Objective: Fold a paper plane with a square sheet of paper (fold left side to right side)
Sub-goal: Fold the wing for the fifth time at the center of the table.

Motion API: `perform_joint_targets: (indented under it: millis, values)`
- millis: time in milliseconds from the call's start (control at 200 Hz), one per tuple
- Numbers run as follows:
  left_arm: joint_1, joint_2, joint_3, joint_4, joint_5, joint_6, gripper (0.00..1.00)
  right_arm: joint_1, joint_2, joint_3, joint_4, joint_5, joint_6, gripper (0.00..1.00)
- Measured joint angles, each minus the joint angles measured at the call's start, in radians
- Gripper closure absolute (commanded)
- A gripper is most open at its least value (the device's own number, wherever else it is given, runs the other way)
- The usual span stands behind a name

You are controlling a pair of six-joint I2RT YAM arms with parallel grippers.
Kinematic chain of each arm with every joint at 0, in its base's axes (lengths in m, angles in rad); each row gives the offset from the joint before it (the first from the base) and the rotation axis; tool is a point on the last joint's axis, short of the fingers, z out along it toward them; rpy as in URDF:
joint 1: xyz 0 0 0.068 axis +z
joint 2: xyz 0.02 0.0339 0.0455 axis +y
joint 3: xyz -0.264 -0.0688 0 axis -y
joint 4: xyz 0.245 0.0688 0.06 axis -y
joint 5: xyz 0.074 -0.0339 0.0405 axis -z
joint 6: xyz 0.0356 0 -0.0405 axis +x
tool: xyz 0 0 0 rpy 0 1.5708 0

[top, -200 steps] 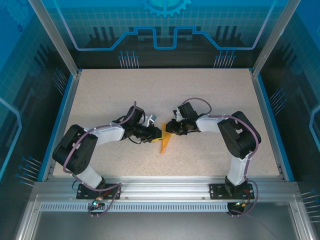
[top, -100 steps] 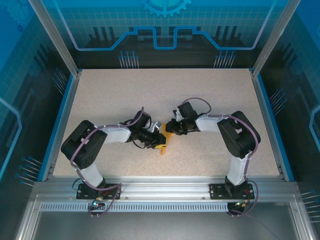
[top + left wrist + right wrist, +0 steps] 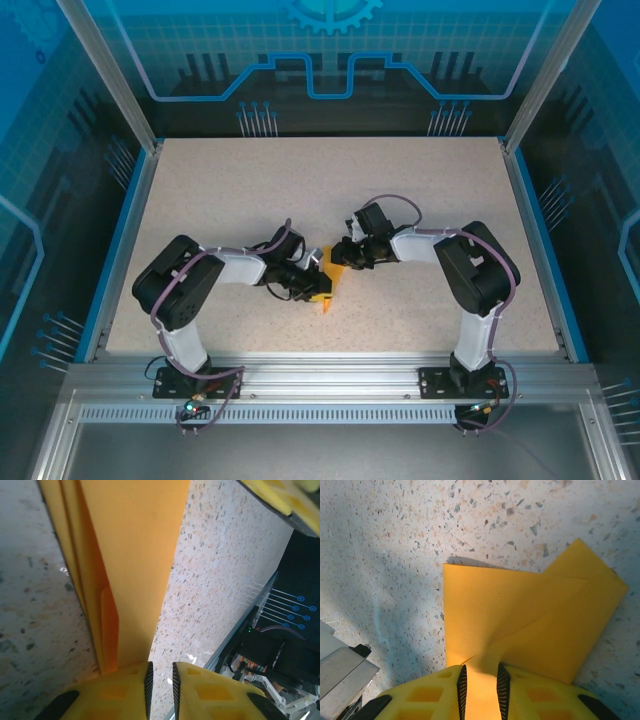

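Leftmost, over the table (image 3: 220,190), to the left tool (image 3: 318,286): reaches in low from the left edge toward the middle, pointing at the right edge. Carries yellow fingers (image 3: 112,695) drawn nearly together, with a thin slit left between the dark inner faces. Meets the narrow end of the paper plane (image 3: 132,555) right at the inner corner of one finger; cannot tell whether pinched there or merely touched.

Next, to the paper plane itself: bright orange, folded into long layered flaps. Lies about midway between the left and right edges, a little nearer the near edge than the far one. Spans the gap between the two tools, with one end poking out toward the near edge just past the left tool.

Finally, to the right tool (image 3: 341,262): comes in from the right edge and sits just beside the left tool. Part open over the paper plane, with a strip of orange plainly showing between its black pads (image 3: 503,682). Beyond the yellow fingers, a wider folded wing spread flat on the speckled table.
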Motion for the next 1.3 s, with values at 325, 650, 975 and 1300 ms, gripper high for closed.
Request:
perform_joint_targets:
  millis: [325, 650, 975, 1300]
  values:
    - [-0.013, 0.011, -0.001, -0.002, -0.035, 0.0, 0.83, 0.0, 0.0, 0.003, -0.003, 0.0, -0.001, 0.74]
    - [-0.029, 0.004, -0.007, -0.012, -0.091, -0.004, 0.9, -0.003, -0.128, -0.077, 0.06, 0.021, -0.02, 0.79]
    - [-0.035, 0.003, -0.006, -0.019, -0.108, -0.006, 0.94, 0.003, -0.356, -0.213, 0.107, 0.026, -0.042, 0.87]
    - [-0.043, 0.003, -0.003, -0.02, -0.117, -0.006, 0.95, 0.094, -0.299, -0.257, 0.142, 0.003, -0.043, 0.88]
